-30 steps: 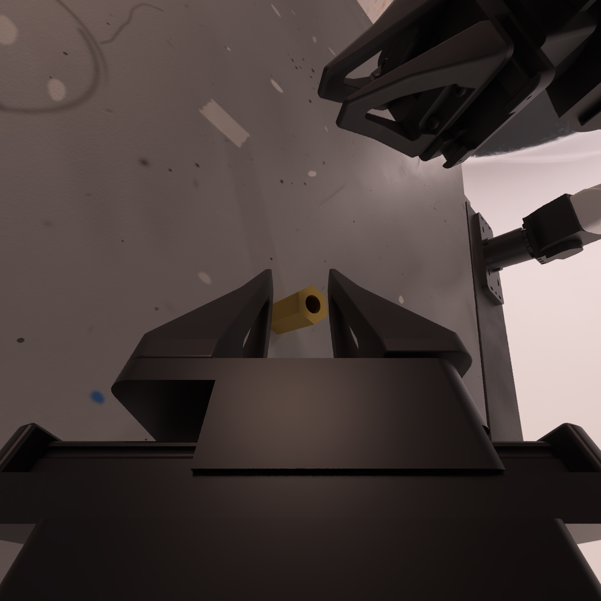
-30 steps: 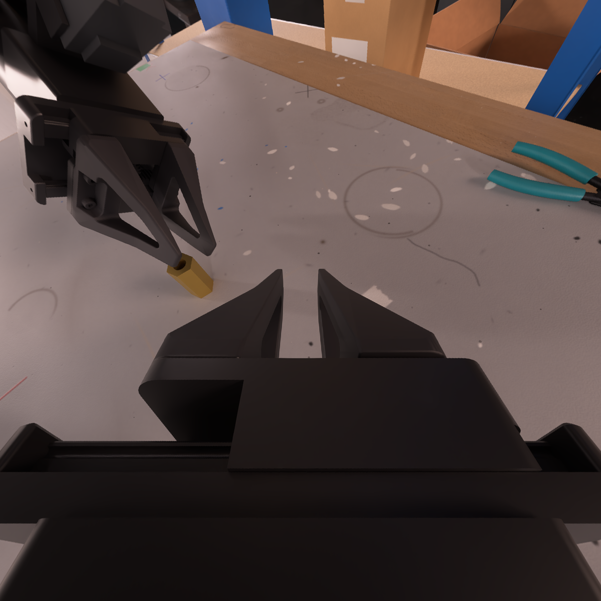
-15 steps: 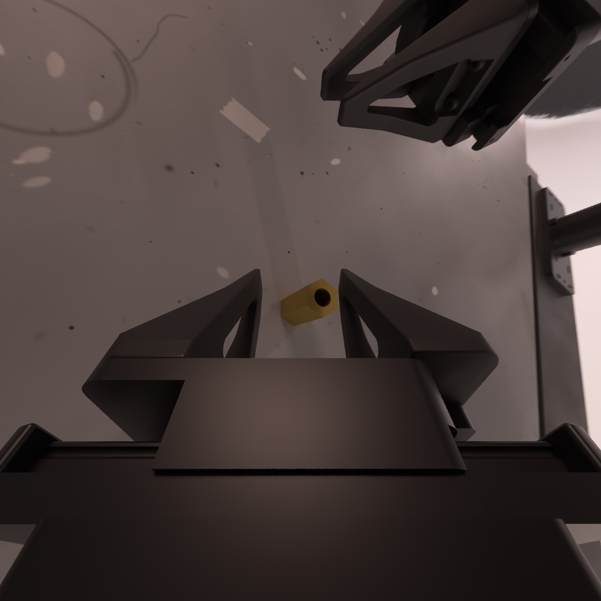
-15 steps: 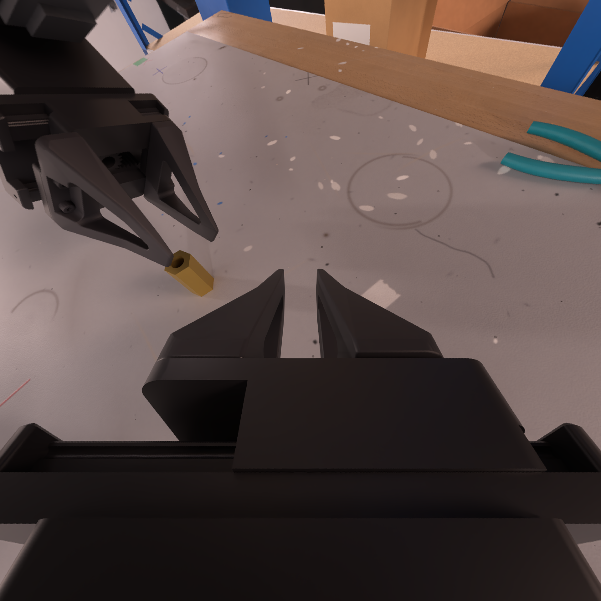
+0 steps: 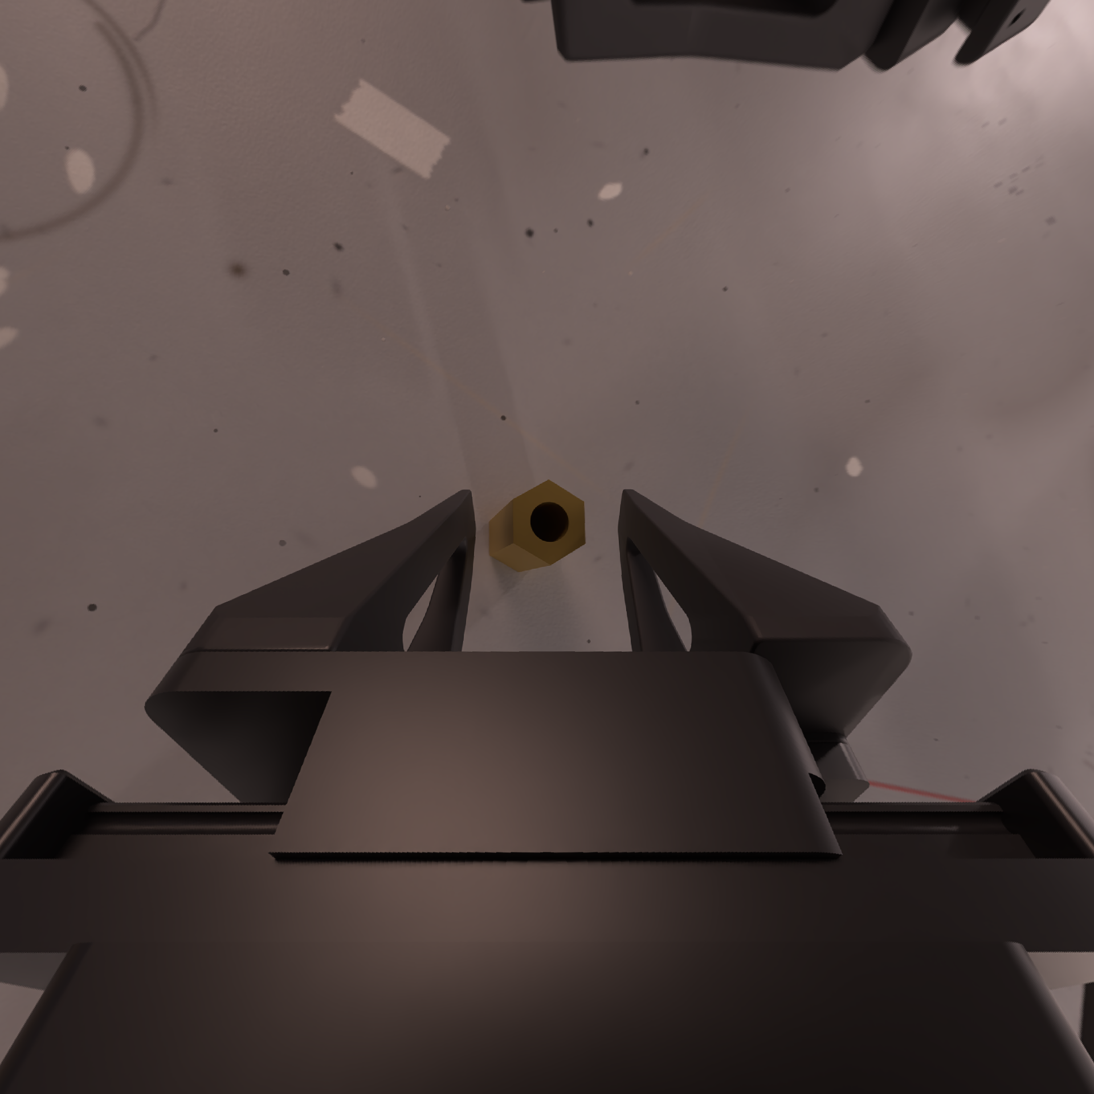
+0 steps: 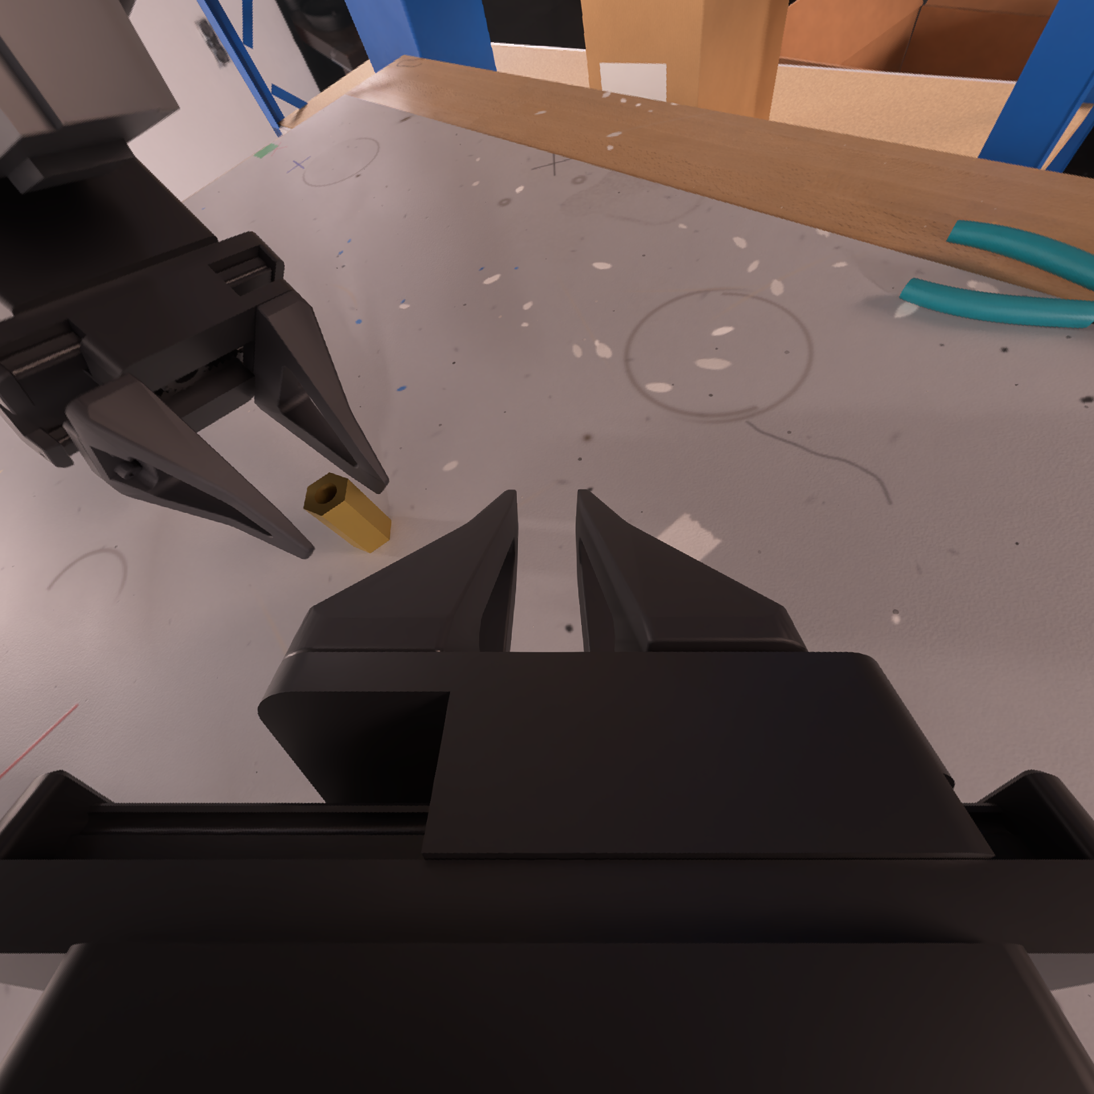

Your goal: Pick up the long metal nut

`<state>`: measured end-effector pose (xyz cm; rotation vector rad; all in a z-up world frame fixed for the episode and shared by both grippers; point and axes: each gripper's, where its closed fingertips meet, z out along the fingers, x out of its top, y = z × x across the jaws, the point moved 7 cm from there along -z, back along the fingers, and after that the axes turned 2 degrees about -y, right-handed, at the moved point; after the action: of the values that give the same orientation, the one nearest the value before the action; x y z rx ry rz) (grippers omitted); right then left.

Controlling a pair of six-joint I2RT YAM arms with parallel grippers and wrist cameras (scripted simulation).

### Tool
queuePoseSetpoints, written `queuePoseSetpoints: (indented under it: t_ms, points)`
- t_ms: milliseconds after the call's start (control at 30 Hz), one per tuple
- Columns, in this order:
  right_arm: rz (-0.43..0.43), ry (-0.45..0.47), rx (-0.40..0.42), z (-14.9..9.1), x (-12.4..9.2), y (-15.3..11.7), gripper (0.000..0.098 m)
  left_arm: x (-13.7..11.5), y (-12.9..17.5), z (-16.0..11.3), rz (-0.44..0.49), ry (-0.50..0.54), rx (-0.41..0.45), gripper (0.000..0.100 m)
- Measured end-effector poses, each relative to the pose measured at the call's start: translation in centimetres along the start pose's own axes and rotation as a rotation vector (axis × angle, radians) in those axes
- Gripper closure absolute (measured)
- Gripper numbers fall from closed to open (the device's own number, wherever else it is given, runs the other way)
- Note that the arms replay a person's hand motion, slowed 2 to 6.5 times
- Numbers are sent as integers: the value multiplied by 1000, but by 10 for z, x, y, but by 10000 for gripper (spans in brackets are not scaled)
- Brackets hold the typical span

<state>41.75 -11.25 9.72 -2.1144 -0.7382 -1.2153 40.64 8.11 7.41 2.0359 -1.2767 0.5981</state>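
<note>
The long metal nut is a small brass-coloured hexagonal piece standing on end on the grey table. Its hole end faces the left wrist camera. My left gripper is open, with one finger on each side of the nut and a gap to each. In the right wrist view the nut stands between the left gripper's fingertips, which reach down to the table. My right gripper is empty, with only a narrow gap between its fingers. It hovers just right of the nut.
Teal-handled pliers lie at the far right. A wooden bench edge with cardboard boxes and blue posts runs along the back. A piece of pale tape is stuck to the table. Part of the right gripper shows at the top of the left wrist view.
My left gripper's fingers have spread wider around the nut and turned, so the nut's hole now faces the camera. The right gripper has slid toward the top edge of the left wrist view.
</note>
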Motion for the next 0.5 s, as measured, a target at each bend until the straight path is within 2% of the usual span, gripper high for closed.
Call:
queuePoseSetpoints:
  t_ms: [233, 500]
  points:
    - [0, 0, 0, 0, 0, 0, 814, -3, 2, 5, 86, -43, 144, 615]
    - [4, -6, 1, 0, -1, 0, 812, -2, 4, 7, 101, -48, 151, 617]
